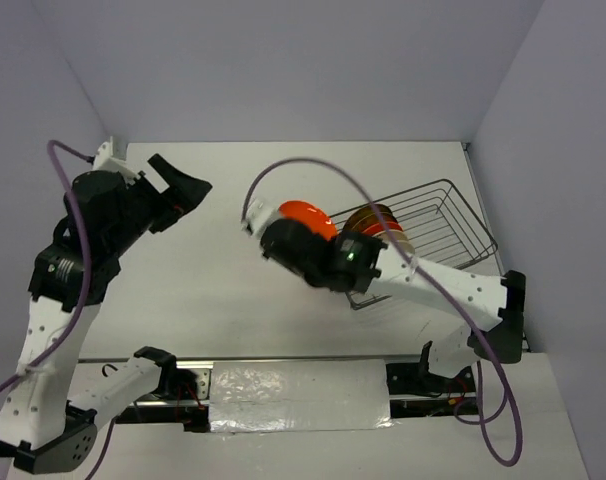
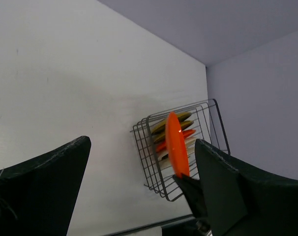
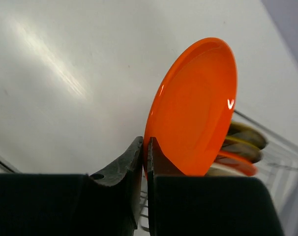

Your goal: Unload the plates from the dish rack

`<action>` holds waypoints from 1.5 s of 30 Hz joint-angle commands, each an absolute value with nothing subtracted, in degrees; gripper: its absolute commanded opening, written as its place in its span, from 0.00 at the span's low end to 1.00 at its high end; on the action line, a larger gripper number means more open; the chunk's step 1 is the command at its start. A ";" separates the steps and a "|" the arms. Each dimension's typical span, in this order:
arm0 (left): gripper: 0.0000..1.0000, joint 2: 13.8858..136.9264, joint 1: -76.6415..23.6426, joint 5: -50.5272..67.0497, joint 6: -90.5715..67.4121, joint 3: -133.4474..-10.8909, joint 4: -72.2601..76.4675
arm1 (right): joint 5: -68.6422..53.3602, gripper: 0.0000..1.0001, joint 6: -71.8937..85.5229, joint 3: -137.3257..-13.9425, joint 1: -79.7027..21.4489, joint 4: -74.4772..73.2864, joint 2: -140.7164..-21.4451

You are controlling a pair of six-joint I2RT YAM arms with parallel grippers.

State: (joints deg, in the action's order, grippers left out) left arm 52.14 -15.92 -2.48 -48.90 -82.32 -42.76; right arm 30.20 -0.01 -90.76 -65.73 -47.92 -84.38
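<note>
My right gripper (image 1: 295, 228) is shut on the rim of a plain orange-red plate (image 1: 307, 216) and holds it upright in the air, left of the dish rack (image 1: 453, 215). In the right wrist view the fingers (image 3: 137, 156) pinch the plate (image 3: 195, 108) at its lower edge. More plates stand on edge in the rack: dark brown with yellow (image 3: 245, 135), one with an orange rim (image 3: 237, 163) and a cream one (image 2: 181, 153). My left gripper (image 1: 183, 180) is open and empty, far to the left, facing the rack (image 2: 149, 162) and the held plate (image 2: 176, 142).
The silver wire rack stands at the right of the white table, near the right wall. Walls close the table at the back and sides. A metal rail (image 1: 298, 385) with the arm bases runs along the near edge.
</note>
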 commanded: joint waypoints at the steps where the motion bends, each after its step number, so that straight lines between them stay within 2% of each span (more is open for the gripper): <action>1: 1.00 55.72 -16.00 3.42 -50.54 -80.08 -43.77 | 44.20 0.00 -23.41 -87.03 -75.48 -41.42 -83.05; 6: 0.98 55.90 -16.00 6.06 -50.01 -72.96 -41.49 | 40.79 0.00 -34.18 -81.65 -83.22 -27.61 -83.50; 9: 0.93 55.81 -16.00 7.29 -50.01 -69.35 -40.17 | 39.64 0.00 -36.82 -82.00 -84.11 -23.12 -84.54; 12: 0.83 55.37 -16.00 10.01 -50.71 -65.93 -37.01 | 38.76 0.00 -37.79 -83.67 -84.02 -21.89 -86.13; 15: 0.66 55.72 -15.91 12.65 -51.33 -63.64 -34.19 | 38.94 0.00 -39.28 -84.64 -83.85 -19.60 -88.59; 17: 0.49 56.25 -16.00 13.71 -51.50 -62.50 -32.79 | 38.24 0.00 -39.11 -85.25 -83.15 -18.90 -90.00; 18: 0.38 56.42 -15.91 13.88 -51.59 -62.14 -32.35 | 37.62 0.00 -38.68 -85.34 -82.88 -18.72 -90.26; 19: 0.16 56.69 -16.00 13.63 -51.68 -61.79 -32.17 | 37.36 0.00 -38.41 -85.34 -82.18 -18.02 -90.52; 20: 0.03 56.69 -16.00 12.49 -51.68 -61.00 -31.38 | 37.09 0.00 -38.06 -84.82 -81.83 -17.50 -90.35; 21: 0.00 56.69 -15.91 11.09 -51.77 -60.56 -30.94 | 37.26 0.06 -36.84 -84.47 -81.48 -16.88 -90.26; 23: 0.00 56.51 -16.00 4.70 -52.64 -58.63 -29.71 | 37.88 0.63 -34.82 -82.62 -80.34 -15.03 -89.21; 24: 0.00 56.60 -16.00 1.96 -52.82 -58.10 -28.23 | 38.05 0.99 -31.41 -82.10 -79.90 -14.94 -88.69; 27: 0.00 58.44 -15.65 -8.24 -52.91 -55.99 -22.45 | 37.88 1.00 -20.19 -79.37 -77.00 -14.59 -84.30; 29: 0.05 61.34 -14.86 -11.41 -51.60 -53.53 -17.34 | 38.05 1.00 -12.26 -77.01 -72.72 -13.89 -79.75; 30: 0.07 62.74 -14.42 -12.12 -50.90 -52.57 -10.61 | 38.32 1.00 -1.69 -76.82 -70.51 -17.54 -78.41; 32: 0.07 67.40 -12.05 -11.26 -50.27 -50.46 -4.51 | 32.64 1.00 15.97 -78.57 -61.50 -24.66 -75.95; 33: 0.03 71.50 -10.91 -7.68 -50.36 -50.10 2.13 | 29.39 1.00 21.04 -79.18 -57.78 -30.96 -75.24; 35: 0.02 76.00 -8.01 -4.76 -50.62 -50.09 6.84 | 21.32 1.00 31.14 -78.41 -51.36 -34.61 -73.31; 36: 0.03 80.46 -7.39 -3.18 -50.54 -50.45 8.60 | 19.79 1.00 33.29 -77.35 -46.63 -35.50 -70.60; 38: 0.07 84.53 -6.16 -2.47 -49.49 -51.94 12.73 | 22.65 1.00 38.20 -73.58 -44.04 -35.59 -67.69; 41: 0.19 90.95 -5.54 -1.84 -48.25 -55.01 13.11 | 30.72 1.00 46.19 -69.71 -42.28 -37.78 -62.33; 44: 0.56 94.83 -5.36 -1.49 -48.69 -57.30 10.56 | 31.90 1.00 50.69 -64.88 -40.17 -37.01 -57.05; 45: 0.78 95.01 -5.27 -1.93 -49.82 -57.22 9.76 | 32.08 0.97 52.37 -62.51 -39.38 -36.57 -55.04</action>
